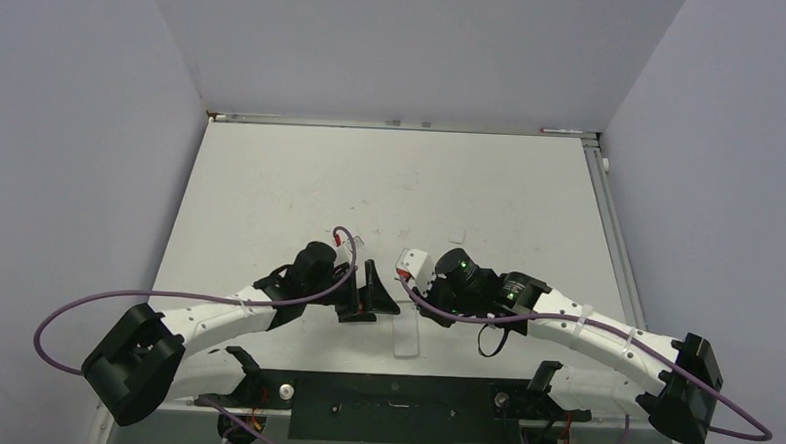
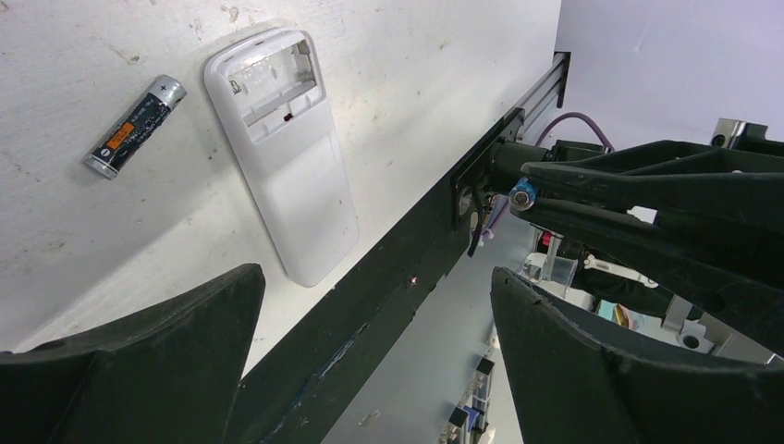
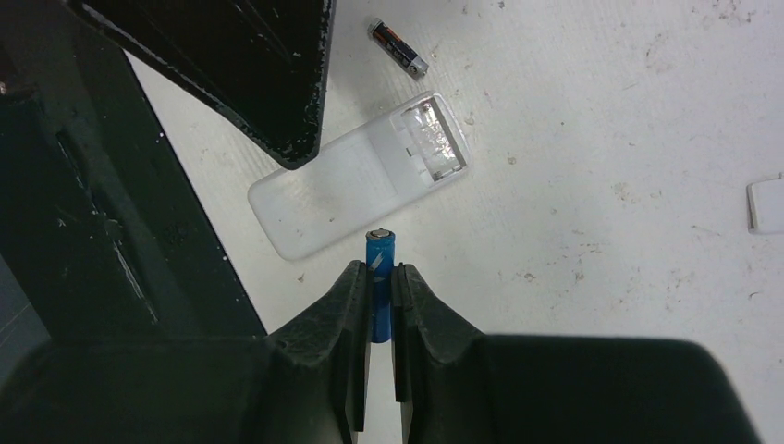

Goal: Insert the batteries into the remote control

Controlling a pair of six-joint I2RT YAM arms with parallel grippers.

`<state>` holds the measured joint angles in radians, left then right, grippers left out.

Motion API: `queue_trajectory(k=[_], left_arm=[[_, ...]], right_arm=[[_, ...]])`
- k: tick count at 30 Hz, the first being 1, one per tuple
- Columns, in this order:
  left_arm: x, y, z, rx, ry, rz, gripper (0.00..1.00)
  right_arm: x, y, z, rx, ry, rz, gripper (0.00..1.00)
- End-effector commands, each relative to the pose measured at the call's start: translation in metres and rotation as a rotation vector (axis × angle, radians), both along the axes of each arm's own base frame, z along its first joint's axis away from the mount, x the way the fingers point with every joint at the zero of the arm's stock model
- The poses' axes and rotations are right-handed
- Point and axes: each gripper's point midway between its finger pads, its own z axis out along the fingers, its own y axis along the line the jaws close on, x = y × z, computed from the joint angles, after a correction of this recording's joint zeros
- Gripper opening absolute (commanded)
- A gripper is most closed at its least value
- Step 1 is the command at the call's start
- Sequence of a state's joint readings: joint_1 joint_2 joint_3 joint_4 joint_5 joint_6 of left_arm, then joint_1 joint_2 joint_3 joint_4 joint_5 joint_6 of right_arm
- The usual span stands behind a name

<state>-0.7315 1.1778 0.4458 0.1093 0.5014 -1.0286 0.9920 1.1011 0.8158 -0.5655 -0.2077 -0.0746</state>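
Both arms reached inward over the table [image 1: 270,197]. Right tool [image 3: 380,277] pinched the blue battery [image 3: 380,254], poised just beside the remote control [image 3: 356,190], back up, compartment open. Left tool [image 2: 370,314] gaped wide; dark battery [image 2: 135,127] lay beside the remote.

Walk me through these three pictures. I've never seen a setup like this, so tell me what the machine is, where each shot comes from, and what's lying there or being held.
These are two robot arms bolted at the near edge of a white table. The wide picture comes from a fixed camera above and behind them; the other two come from cameras on each wrist, looking past that arm's own fingers.

On the table lies a white remote control, back up, its battery bay uncovered and empty. Beside it lies a dark battery. A small white plastic piece lies apart.

The right gripper is shut on a blue battery, just beside the remote. The left gripper is open, holding nothing.
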Motion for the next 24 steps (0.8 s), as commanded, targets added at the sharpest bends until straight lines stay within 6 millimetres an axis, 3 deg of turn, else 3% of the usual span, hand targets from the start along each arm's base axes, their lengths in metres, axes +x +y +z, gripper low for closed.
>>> queue_trajectory(k=[1, 9, 24], left_arm=[[0.012, -0.013, 0.022, -0.054, -0.062, -0.008, 0.89], [0.015, -0.017, 0.013, -0.033, -0.051, -0.018, 0.84], [0.02, -0.021, 0.007, -0.024, -0.054, -0.024, 0.82]], right_arm=[[0.001, 0.009, 0.026, 0.053, -0.06, 0.059, 0.08], [0.002, -0.001, 0.026, -0.021, -0.11, 0.108, 0.08], [-0.029, -0.005, 0.048, 0.024, -0.299, 0.549, 0.08]])
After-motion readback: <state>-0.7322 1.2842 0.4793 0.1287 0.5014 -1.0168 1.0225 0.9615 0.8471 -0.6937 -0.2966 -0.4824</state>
